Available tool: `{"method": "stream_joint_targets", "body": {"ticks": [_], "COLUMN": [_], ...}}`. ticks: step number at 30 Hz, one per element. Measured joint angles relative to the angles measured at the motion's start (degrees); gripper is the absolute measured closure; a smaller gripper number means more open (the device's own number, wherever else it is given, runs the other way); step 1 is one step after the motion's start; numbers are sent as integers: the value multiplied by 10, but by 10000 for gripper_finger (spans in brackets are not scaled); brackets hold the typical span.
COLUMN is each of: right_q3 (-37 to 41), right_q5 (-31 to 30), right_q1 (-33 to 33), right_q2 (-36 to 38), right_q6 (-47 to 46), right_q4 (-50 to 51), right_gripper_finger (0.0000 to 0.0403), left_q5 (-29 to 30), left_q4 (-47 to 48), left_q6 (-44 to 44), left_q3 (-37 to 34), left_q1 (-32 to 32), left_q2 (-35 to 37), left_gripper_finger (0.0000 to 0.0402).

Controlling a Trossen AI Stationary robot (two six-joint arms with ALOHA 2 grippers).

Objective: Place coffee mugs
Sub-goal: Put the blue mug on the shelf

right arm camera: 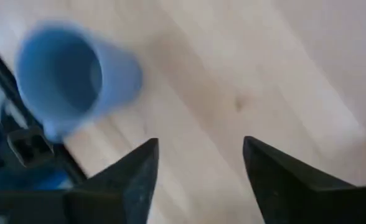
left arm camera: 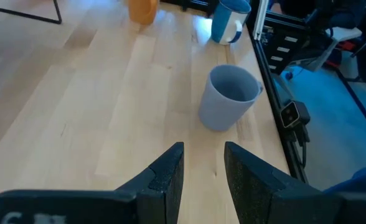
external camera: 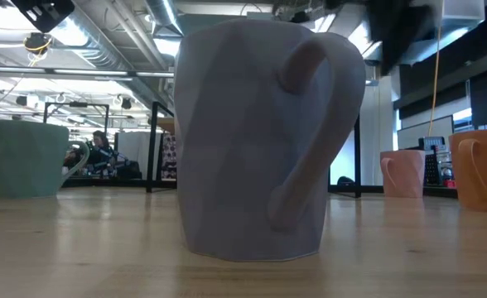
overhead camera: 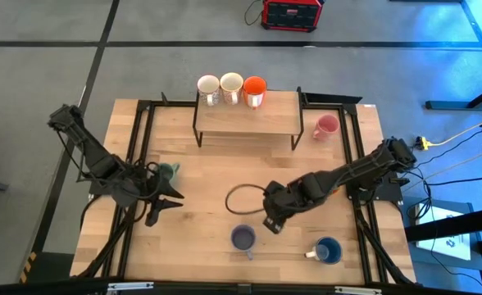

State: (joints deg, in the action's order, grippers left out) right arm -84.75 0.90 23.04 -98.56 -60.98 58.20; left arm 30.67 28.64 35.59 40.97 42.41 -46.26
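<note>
Your right end effector (overhead camera: 270,223) hangs over the middle of the bench (overhead camera: 225,168), jaws spread wide and holding nothing; its wrist view shows only bare wood between the fingers, with the lavender-grey mug (right arm camera: 71,74) off to one side. Your left end effector (overhead camera: 161,211) waits over the bench's left side, fingers a little apart and also empty.

Eight mugs show in the high view, one an orange mug almost hidden under the right arm. Two white mugs (overhead camera: 220,88) and a bright orange mug (overhead camera: 254,91) sit in a row on the small raised shelf (overhead camera: 245,123) at the back. The pink mug (overhead camera: 325,127) stands on the bench just beside the shelf's right end. The pale green mug (overhead camera: 169,171) is near the left arm. The lavender-grey mug (overhead camera: 243,238) stands upright near the front edge, just below the right end effector, and the blue one stands further right, apart from it.

Treat these as rigid glazed ceramic: stiff, probably slick, and likely to chip or crack if tipped or dropped. The wall at the rim looks like the surest place to pinch, one finger inside and one outside, clear of the handle; the handle itself is narrow and could let the mug swing.

The bench is smooth pale wood in a black frame. Beyond it lies grey floor with a red case (overhead camera: 291,13) and trailing cables.
</note>
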Motion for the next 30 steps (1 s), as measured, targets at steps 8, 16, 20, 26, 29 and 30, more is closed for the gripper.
{"method": "stream_joint_targets", "body": {"ticks": [8,16,20,26,29,30], "right_q3": [0,8,36,93,119,128], "right_q5": [65,56,30,27,29,34], "right_q1": [100,213,240,242,234,234], "right_q2": [19,30,29,28,28,28], "right_q6": [-166,-448,-544,-601,-607,-608], "right_q4": [11,15,8,-12,-19,-25], "right_gripper_finger": [162,164,164,174,198,208], "left_q5": [-1,-1,0,1,1,1], "left_q4": [1,4,4,4,4,4], "left_q6": [-2,-13,-30,-32,-32,-32], "left_q3": [0,0,0,0,0,0], "left_q1": [-12,-18,-18,-18,-18,-18], "left_q2": [0,0,0,0,0,0], "left_gripper_finger": [292,292,292,292,292,292]}}
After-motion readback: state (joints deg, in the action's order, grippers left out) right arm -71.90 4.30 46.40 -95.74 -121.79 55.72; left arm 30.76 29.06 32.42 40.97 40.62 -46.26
